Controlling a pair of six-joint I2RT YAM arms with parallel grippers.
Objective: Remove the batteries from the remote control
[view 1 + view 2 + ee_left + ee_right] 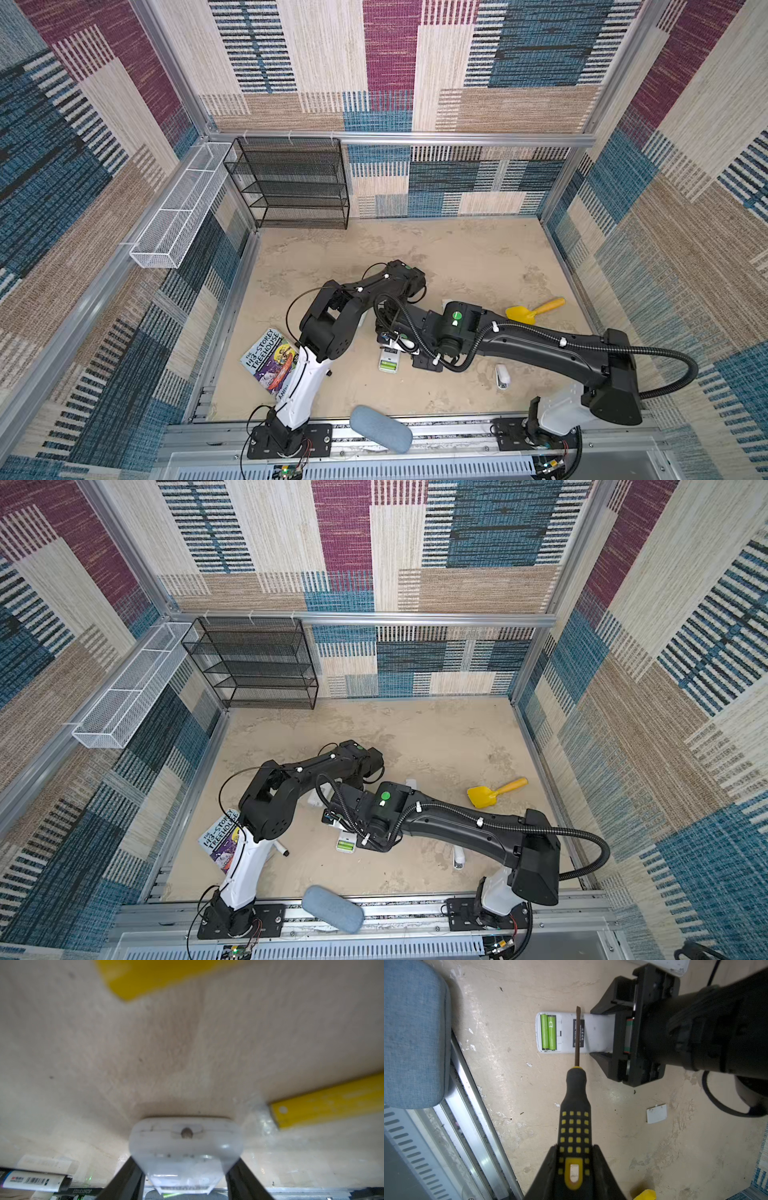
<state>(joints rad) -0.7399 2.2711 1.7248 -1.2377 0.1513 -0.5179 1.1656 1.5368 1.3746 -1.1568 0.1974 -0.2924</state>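
Green showed in the opened compartment at 1 end of the remote control [593, 1032]: 2 batteries [548, 1032] lay there side by side, touching, both seated in the bay. In both top views the same green pair [388, 365] [345, 846] sat near the middle of the floor, toward the front rail.

1 remote lay flat with its back up. The left gripper [600, 1033] was clamped on the end away from the batteries, 1 finger against each long edge, jaws partly apart to the width of the body. The right gripper [574, 1167] was closed tight on the handle of 1 black-and-yellow screwdriver [576, 1118]. The shaft crossed above the remote's middle, beside the bay; whether it touched the plastic could not be told.

1 small white battery cover [656, 1113] lay loose on the floor, well apart from the remote. Also present were 1 yellow scoop [534, 311], 1 book [270, 361] partly under the left arm, 1 blue-grey fabric pad [380, 428] resting across the front rail, 1 marker [282, 851] and 1 small white device [503, 376].

The floor [457, 257] was beige, sandy-looking and scuffed, with pale scrapes. The walls [390, 45] wore woven patchwork in blue, maroon and tan, framed in aluminium. 1 black mesh rack [291, 183] stood at the back-left corner, with 1 white mesh basket [178, 208] hung on the left wall beside it.
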